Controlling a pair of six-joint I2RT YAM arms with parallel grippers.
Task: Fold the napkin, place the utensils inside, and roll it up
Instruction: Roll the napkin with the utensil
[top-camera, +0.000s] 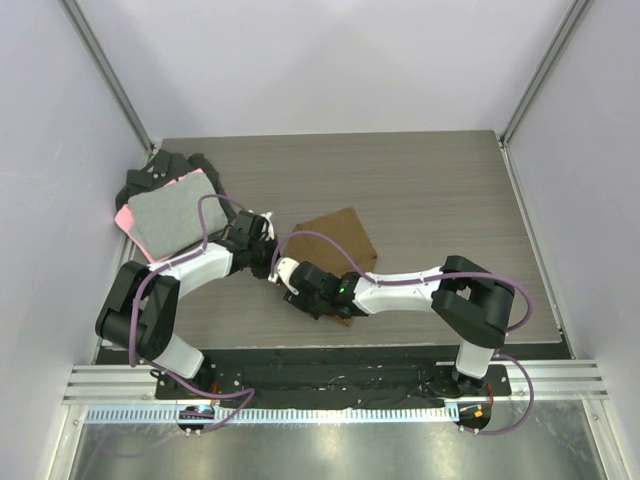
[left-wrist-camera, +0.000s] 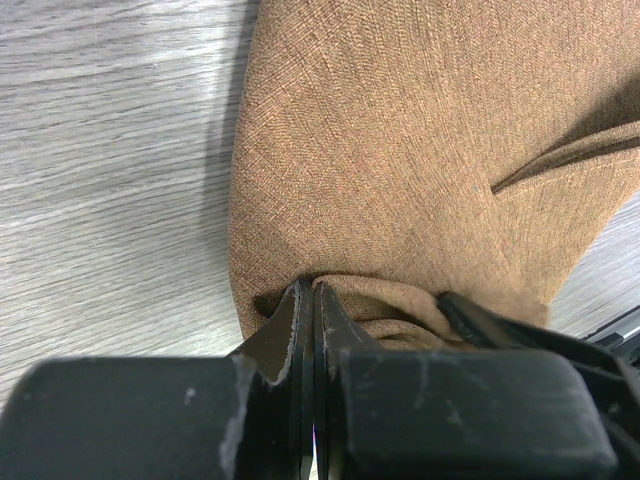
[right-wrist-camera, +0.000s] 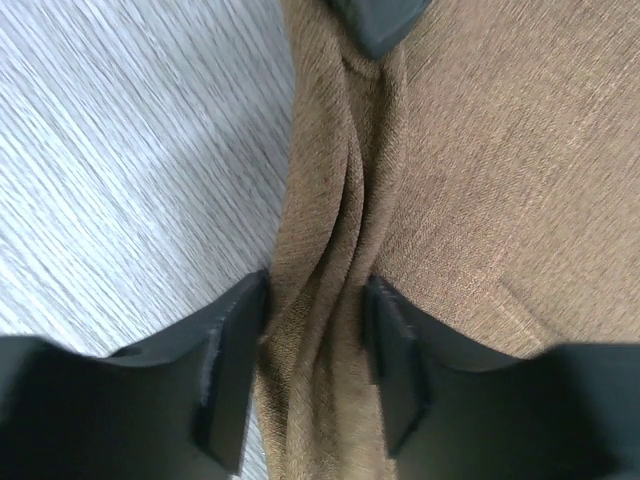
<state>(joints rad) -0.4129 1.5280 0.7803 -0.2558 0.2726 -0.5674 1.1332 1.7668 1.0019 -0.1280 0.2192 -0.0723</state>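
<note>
Napkin (top-camera: 338, 238), brown, on the table (top-camera: 440, 190): my left pincer (left-wrist-camera: 308, 292) is pressed tight on its left edge; my right pincer (right-wrist-camera: 315, 300) straddles a bunched fold, still closing on it.

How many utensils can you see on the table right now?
0. No view shows a utensil, only the brown napkin pinched by the left gripper, and the grey cloth on black cloths at far left. One may be hidden under cloth or arms.
</note>
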